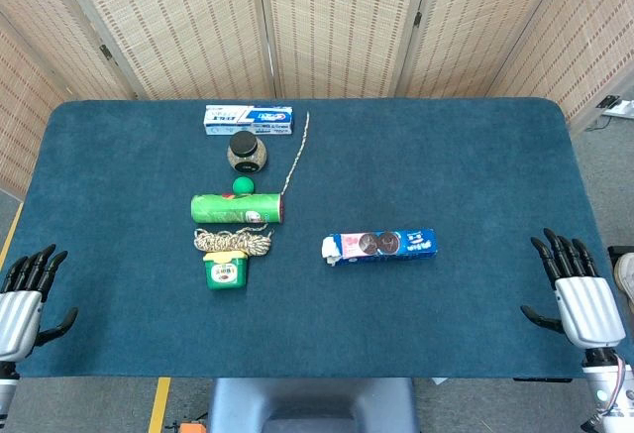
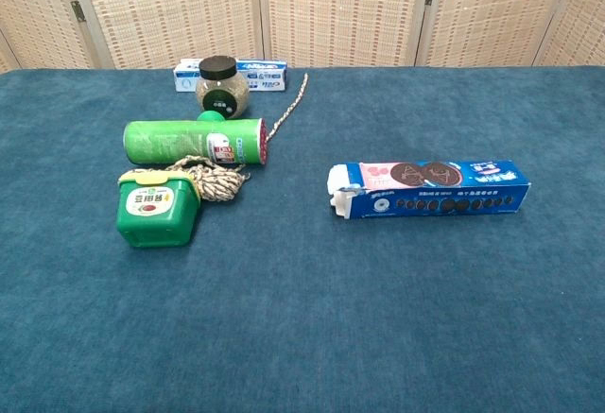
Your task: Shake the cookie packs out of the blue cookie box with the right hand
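The blue cookie box [image 1: 380, 246] lies flat near the counter's [image 1: 475, 156] centre, flap end open toward nine o'clock. It looks light and crushable, so gripping the closed three-o'clock end seems best. The right hand [image 1: 580, 299] and left hand [image 1: 25, 299] rest empty, fingers spread.

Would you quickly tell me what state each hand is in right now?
Left hand: open, holding nothing, at the table's near edge.
Right hand: open, holding nothing, well clear of the cookie box.
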